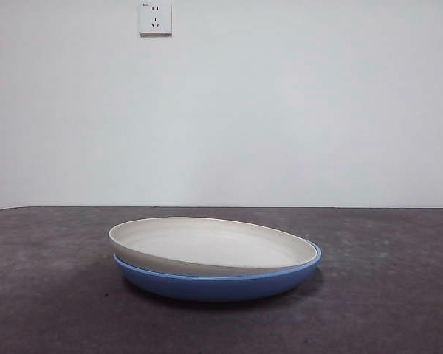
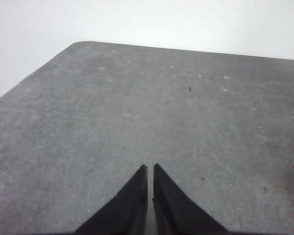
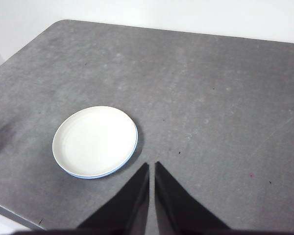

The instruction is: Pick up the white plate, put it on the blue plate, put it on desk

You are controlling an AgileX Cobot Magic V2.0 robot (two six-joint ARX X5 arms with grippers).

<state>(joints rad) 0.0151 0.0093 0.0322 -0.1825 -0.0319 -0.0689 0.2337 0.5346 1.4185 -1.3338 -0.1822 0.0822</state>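
Nested in the blue plate (image 1: pixel 218 284), the white plate (image 1: pixel 210 245) tilts; both end effectors closed, empty.

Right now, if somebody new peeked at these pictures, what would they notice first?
First the white plate, sitting tilted in the blue plate in the middle of the dark desk. Behind them is a bare white wall with one power socket high up. Both robot hands are away from the plates, each with its jaws shut: the left hand over bare desk, the right hand looking down at the plates.
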